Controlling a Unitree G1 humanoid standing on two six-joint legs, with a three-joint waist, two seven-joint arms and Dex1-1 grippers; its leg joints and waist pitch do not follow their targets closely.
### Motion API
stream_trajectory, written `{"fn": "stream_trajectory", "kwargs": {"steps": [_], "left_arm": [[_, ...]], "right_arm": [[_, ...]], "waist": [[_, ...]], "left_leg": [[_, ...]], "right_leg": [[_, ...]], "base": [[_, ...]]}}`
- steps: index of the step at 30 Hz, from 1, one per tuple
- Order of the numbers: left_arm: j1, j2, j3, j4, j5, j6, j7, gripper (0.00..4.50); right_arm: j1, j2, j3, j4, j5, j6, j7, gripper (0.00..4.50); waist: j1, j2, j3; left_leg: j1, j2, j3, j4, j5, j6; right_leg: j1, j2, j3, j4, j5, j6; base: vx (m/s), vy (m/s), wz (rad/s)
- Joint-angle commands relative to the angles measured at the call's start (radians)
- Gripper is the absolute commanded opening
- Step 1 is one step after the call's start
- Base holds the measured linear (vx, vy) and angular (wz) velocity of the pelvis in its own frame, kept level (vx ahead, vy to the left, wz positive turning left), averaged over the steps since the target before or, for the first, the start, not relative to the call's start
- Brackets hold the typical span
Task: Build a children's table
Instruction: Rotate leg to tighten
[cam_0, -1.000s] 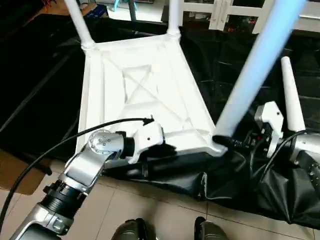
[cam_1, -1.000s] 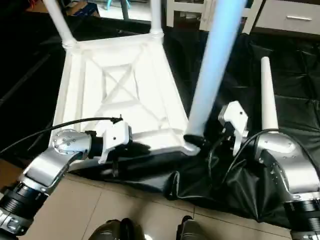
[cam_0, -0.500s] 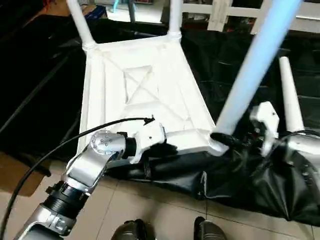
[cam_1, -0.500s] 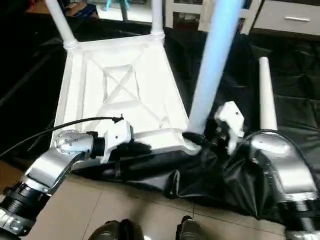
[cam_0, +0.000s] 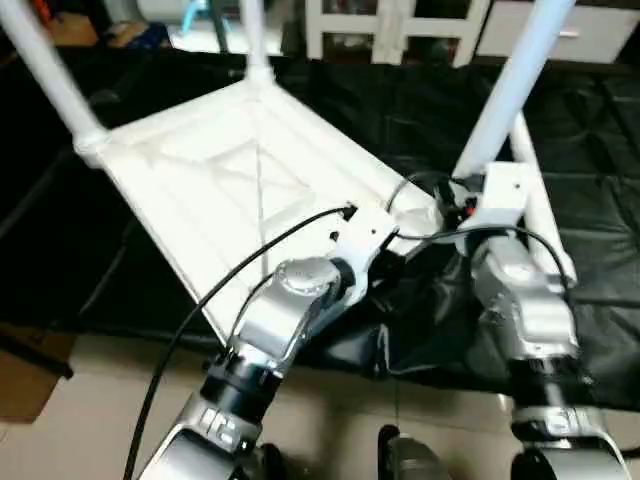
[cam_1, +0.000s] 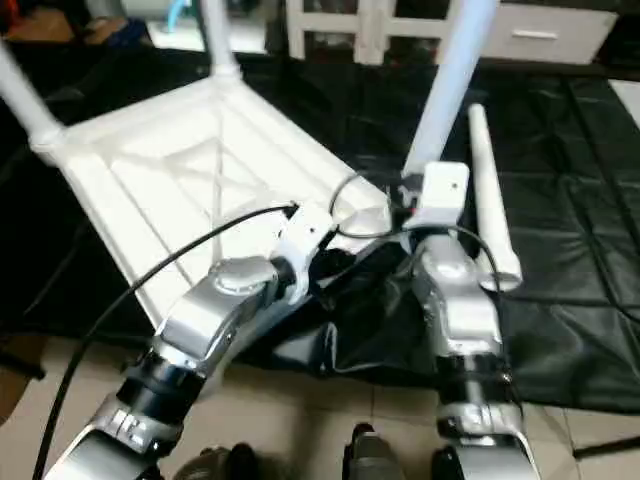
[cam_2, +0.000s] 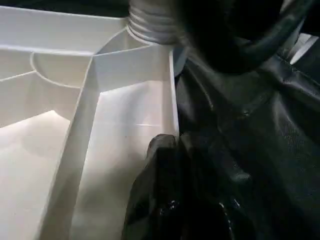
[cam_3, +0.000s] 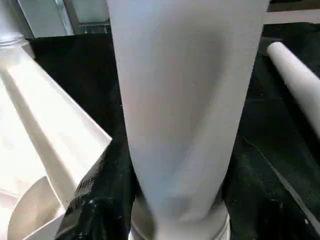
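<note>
Nearest you, your two silver forearms reach toward the near edge of the table top (cam_0: 200, 190); treat that top as your landmark — a broad white plastic rectangle lying underside up on crinkled, glossy black sheeting (cam_1: 590, 330), its smooth ribs crossing in an X.

Your left gripper (cam_0: 385, 262) sits at the top's near rim beside the near right corner, and its black fingers are closed on the thin rim wall; in the left wrist view the plain white rim wall and a bunched fold of the sheeting lie just ahead of it.

Your right gripper (cam_1: 405, 205) is at that same near right corner, against the base of the standing leg (cam_0: 510, 80); the right wrist view shows that matte, tapered white tube rising between the fingers from a round socket — whether the jaws press on it or stand just clear of it you cannot tell.

Just right of the top, a loose leg (cam_1: 490, 190) lies flat on the sheeting, a long smooth cone.

Farther off, two more legs (cam_0: 45, 75) stand upright at the top's far corners.
</note>
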Motion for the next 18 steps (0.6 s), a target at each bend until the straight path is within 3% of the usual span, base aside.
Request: {"fn": "stream_trajectory", "kwargs": {"steps": [1, 5, 6, 7, 12, 13, 17, 18], "left_arm": [[-0.028, -0.009, -0.034, -0.045, -0.022, -0.050, -0.054, 0.00], [-0.008, 0.085, -0.044, -0.050, 0.004, -0.102, -0.110, 0.00], [0.006, 0.128, -0.053, -0.052, 0.015, -0.136, -0.142, 0.00], [0.013, 0.147, -0.059, -0.053, 0.020, -0.153, -0.157, 0.00], [0.065, 0.290, -0.070, -0.067, 0.018, -0.293, -0.289, 0.00], [0.077, 0.316, -0.073, -0.072, 0.009, -0.328, -0.321, 0.00], [0.128, 0.405, -0.049, -0.104, -0.019, -0.326, -0.389, 0.00], [0.145, 0.433, -0.038, -0.112, -0.026, -0.336, -0.410, 0.00]], "right_arm": [[0.019, 0.011, 0.017, 0.072, -0.002, 0.043, 0.017, 1.97], [0.030, -0.065, 0.092, -0.033, 0.026, -0.003, 0.272, 1.97], [0.049, -0.117, 0.119, -0.084, 0.037, -0.014, 0.366, 2.66], [0.058, -0.139, 0.127, -0.106, 0.045, -0.015, 0.402, 2.65], [0.135, -0.285, 0.127, -0.260, 0.166, 0.017, 0.676, 3.07], [0.150, -0.304, 0.124, -0.281, 0.184, 0.022, 0.718, 3.10], [0.209, -0.366, 0.117, -0.318, 0.225, 0.027, 0.835, 3.52], [0.225, -0.379, 0.116, -0.316, 0.231, 0.022, 0.862, 3.59]], "waist": [[0.000, -0.013, -0.071], [0.003, -0.014, -0.072], [0.009, -0.013, -0.073], [0.013, -0.014, -0.075], [0.033, -0.008, -0.079], [0.036, -0.008, -0.079], [0.045, -0.005, -0.087], [0.045, -0.003, -0.089]], "left_leg": [[0.022, 0.030, -0.033, -0.094, -0.432, 0.023], [0.022, 0.032, -0.031, -0.093, -0.418, 0.044], [0.026, 0.036, -0.026, -0.092, -0.392, 0.057], [0.026, 0.038, -0.024, -0.090, -0.355, 0.071], [0.036, 0.045, -0.015, -0.083, -0.270, 0.114], [0.032, 0.046, -0.015, -0.082, -0.247, 0.125], [0.033, 0.048, -0.014, -0.075, -0.171, 0.147], [0.030, 0.047, -0.013, -0.072, -0.122, 0.168]], "right_leg": [[0.040, -0.015, 0.005, -0.069, -0.464, -0.084], [0.045, -0.016, 0.008, -0.065, -0.427, -0.110], [0.043, -0.018, 0.014, -0.061, -0.382, -0.136], [0.048, -0.018, 0.019, -0.055, -0.337, -0.156], [0.045, -0.016, 0.031, -0.042, -0.248, -0.212], [0.049, -0.017, 0.031, -0.038, -0.228, -0.220], [0.052, -0.019, 0.032, -0.021, -0.146, -0.249], [0.054, -0.018, 0.032, -0.013, -0.089, -0.269]], "base": [[0.000, 0.000, 0.00], [0.000, 0.000, 0.00], [0.000, 0.000, 0.00], [0.000, 0.000, 0.00], [0.011, -0.003, 0.02], [0.054, -0.017, 0.09], [0.062, -0.013, 0.04], [0.051, -0.016, 0.01]]}}
